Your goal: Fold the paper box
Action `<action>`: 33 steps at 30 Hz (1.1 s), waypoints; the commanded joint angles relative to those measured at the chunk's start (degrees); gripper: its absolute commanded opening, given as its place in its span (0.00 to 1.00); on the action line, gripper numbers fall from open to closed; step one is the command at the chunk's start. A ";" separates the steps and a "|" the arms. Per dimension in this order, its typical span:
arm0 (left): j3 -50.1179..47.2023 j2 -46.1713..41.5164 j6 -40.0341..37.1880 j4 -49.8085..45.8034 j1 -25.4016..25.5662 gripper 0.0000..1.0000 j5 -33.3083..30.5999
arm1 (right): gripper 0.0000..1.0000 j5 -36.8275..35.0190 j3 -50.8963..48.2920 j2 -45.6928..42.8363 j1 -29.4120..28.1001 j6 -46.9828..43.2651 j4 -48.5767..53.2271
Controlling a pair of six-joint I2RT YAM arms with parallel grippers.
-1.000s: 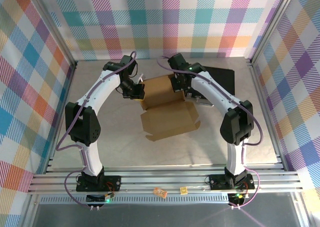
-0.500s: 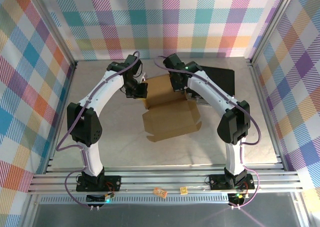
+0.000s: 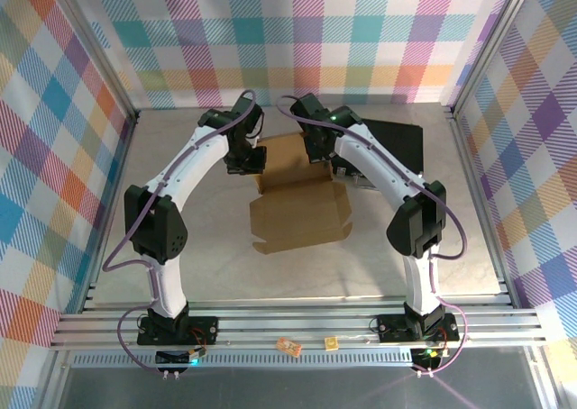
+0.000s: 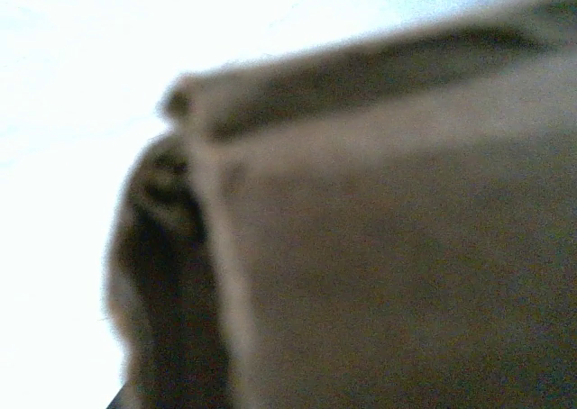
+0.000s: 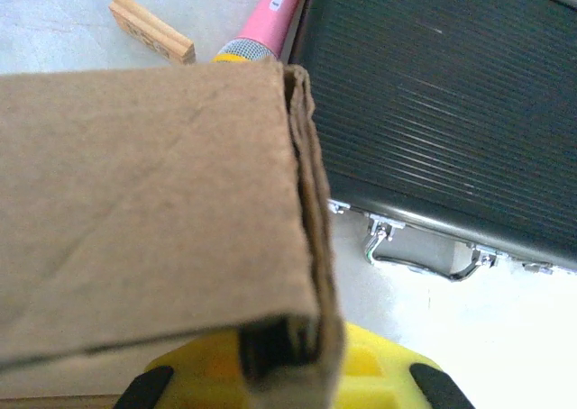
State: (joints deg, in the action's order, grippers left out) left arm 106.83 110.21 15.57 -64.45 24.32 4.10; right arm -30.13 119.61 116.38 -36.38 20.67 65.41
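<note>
The paper box (image 3: 297, 213) is brown corrugated cardboard in the middle of the table, with its far part raised and a wide flap lying flat toward me. My left gripper (image 3: 255, 160) is at the box's far left end. In the left wrist view, blurred cardboard (image 4: 388, 247) presses close to the camera and hides the fingers. My right gripper (image 3: 317, 149) is at the far right end. It is shut on the doubled side wall (image 5: 311, 247) of the box (image 5: 144, 202), and that wall runs down between the right gripper's (image 5: 288, 355) yellow jaws.
A black hard case (image 3: 397, 143) with metal latches lies just right of the box, close to the right arm, and its ribbed lid (image 5: 433, 112) faces the right wrist camera. A pink microphone (image 5: 266, 22) and a small wooden block (image 5: 151, 29) lie beyond the box. Two small items (image 3: 288, 346) sit on the front rail.
Both grippers have barely moved, and the box's raised end is about where it was. The box has turned squarer, and its front flap lies flatter.
</note>
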 commanded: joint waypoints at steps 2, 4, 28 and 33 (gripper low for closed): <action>1.02 0.18 2.88 -5.47 -0.10 0.00 -8.50 | 0.00 -3.84 3.95 0.85 0.76 4.14 7.04; 1.31 0.26 2.97 -5.85 0.41 0.00 -10.49 | 0.00 -3.88 4.79 1.34 0.36 4.91 8.24; 1.41 0.04 3.15 -4.10 -0.15 0.02 -4.97 | 0.00 0.11 6.69 2.72 0.04 4.86 9.02; 1.07 -0.61 2.63 -3.98 -0.58 0.17 -4.39 | 0.00 1.81 7.03 2.43 0.04 3.94 8.16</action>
State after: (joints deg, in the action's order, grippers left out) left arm 107.31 110.21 18.26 -65.84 24.93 0.54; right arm -28.16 124.64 118.69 -37.12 24.86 71.77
